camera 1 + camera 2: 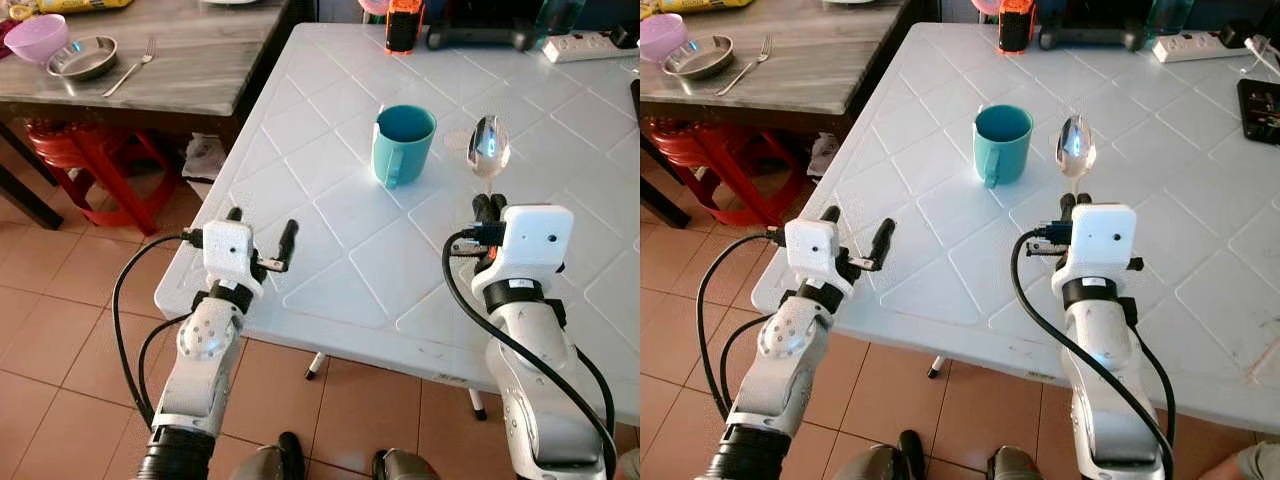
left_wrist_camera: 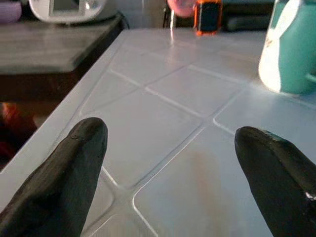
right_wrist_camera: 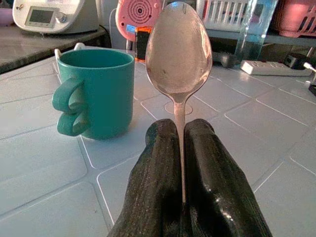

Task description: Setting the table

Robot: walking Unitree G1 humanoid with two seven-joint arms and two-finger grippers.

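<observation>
The white plastic table [image 1: 330, 220] carries a teal mug [image 1: 403, 144] near its middle, handle toward the robot. At the mug's three o'clock, the right gripper [image 1: 488, 207] pinches a metal spoon [image 1: 489, 148] by its stem, bowl pointing away. At seven o'clock, the left gripper [image 1: 260, 236] hovers spread over the table edge. No writing is legible.

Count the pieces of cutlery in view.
2. A spoon clamped upright in the right gripper beside the teal mug; a fork on the dark table. Others may be hidden.
</observation>
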